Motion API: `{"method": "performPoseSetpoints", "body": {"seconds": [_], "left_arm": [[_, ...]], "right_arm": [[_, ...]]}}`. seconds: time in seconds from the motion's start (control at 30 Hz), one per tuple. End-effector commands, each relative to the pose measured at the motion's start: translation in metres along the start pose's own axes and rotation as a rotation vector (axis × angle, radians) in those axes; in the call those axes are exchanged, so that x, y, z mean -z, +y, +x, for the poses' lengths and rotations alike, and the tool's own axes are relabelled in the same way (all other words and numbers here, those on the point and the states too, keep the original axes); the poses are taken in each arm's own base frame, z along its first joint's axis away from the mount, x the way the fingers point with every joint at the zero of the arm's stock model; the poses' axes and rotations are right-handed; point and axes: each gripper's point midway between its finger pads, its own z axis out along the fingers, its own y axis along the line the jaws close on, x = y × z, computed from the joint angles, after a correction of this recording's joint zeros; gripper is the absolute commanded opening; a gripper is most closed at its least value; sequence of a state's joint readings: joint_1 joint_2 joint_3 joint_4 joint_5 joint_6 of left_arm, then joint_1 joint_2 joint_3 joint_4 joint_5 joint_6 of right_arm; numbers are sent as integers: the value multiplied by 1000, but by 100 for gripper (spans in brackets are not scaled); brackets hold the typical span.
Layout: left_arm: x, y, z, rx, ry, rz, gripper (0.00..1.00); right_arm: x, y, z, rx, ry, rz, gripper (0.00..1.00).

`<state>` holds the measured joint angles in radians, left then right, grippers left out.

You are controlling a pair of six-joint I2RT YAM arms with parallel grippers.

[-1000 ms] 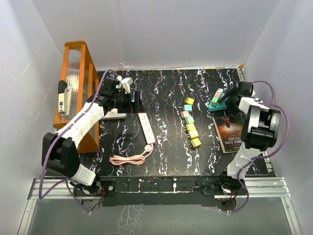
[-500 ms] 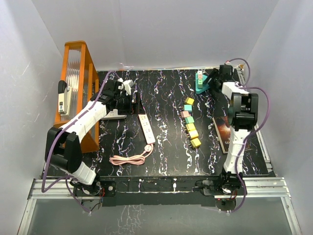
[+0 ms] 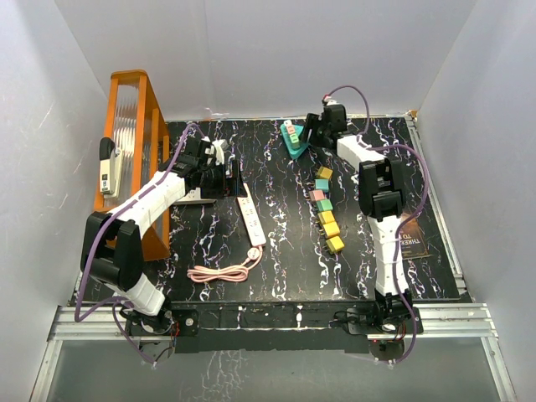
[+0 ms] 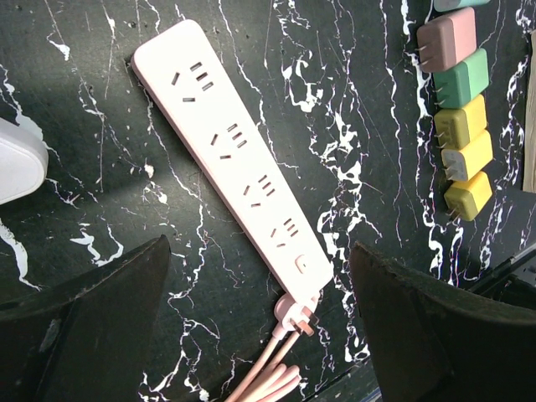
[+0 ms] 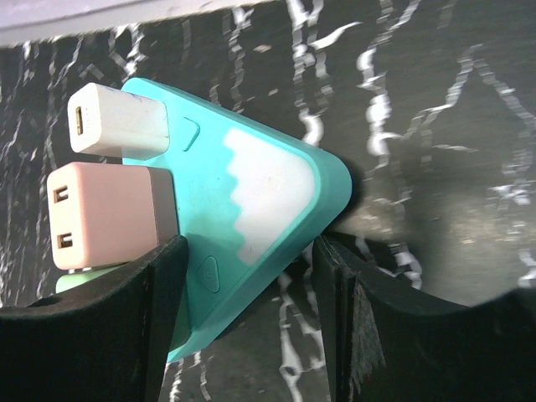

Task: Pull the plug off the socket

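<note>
We have carried the teal socket (image 5: 260, 184), clenched in the right fingers (image 5: 126, 335), across the desk (image 3: 285, 243) toward the released left fingers (image 4: 84, 327); its plugs (image 5: 105, 213) remain seated, extraction pending.

Left end effector (image 4: 260, 247) gapes wide; right end effector (image 5: 251, 251), arm stretched far forward, seems clamped.

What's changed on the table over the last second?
The right gripper, closed on the teal socket with its plugs still seated, carried it from the right side leftward to the back middle of the table. The left gripper stayed open above the white power strip, barely shifting. The strip, pink cord and row of loose plugs have not moved.
</note>
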<state>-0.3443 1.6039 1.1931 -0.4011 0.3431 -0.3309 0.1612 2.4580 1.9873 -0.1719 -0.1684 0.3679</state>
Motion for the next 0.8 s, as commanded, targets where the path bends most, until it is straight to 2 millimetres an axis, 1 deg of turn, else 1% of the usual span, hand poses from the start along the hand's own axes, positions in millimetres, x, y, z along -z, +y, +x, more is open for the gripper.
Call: {"method": "performPoseSetpoints", "body": {"seconds": [0.0,0.13,0.17,0.3,0.33,0.37,0.4,0.47,0.5,0.53,0.57,0.6,0.67,0.73,0.77], "left_arm": [[5,0,-2,26,-16,-22,87],[6,-8,-6,63,-40,10,86],[6,-10,-6,76,-45,21,85],[3,-18,-7,126,-57,69,84],[3,-20,-8,136,-60,82,84],[2,-22,-9,144,-60,92,84],[2,-26,-9,153,-56,109,83],[4,-28,-10,158,-57,116,83],[5,-29,-10,158,-60,116,83],[8,-29,-11,155,-66,113,83],[10,-28,-11,152,-71,108,83],[12,-28,-12,149,-78,103,83],[17,-28,-13,143,-91,93,83],[22,-29,-15,138,-101,92,83],[23,-29,-14,136,-103,91,83]], "right_arm": [[16,16,78,105,217,-5,58],[43,43,104,123,268,-34,58],[51,46,118,129,292,-35,58],[77,70,138,169,325,-62,59],[83,72,142,175,342,-61,59],[89,72,141,184,344,-42,59],[95,71,139,182,343,-23,59],[109,69,122,172,315,23,61],[118,73,109,173,285,39,62],[122,77,99,177,260,37,63],[128,86,86,186,222,24,66],[129,93,77,197,188,21,69],[127,100,65,232,133,46,79],[118,106,59,252,120,73,82],[114,113,49,255,95,78,82]]}}
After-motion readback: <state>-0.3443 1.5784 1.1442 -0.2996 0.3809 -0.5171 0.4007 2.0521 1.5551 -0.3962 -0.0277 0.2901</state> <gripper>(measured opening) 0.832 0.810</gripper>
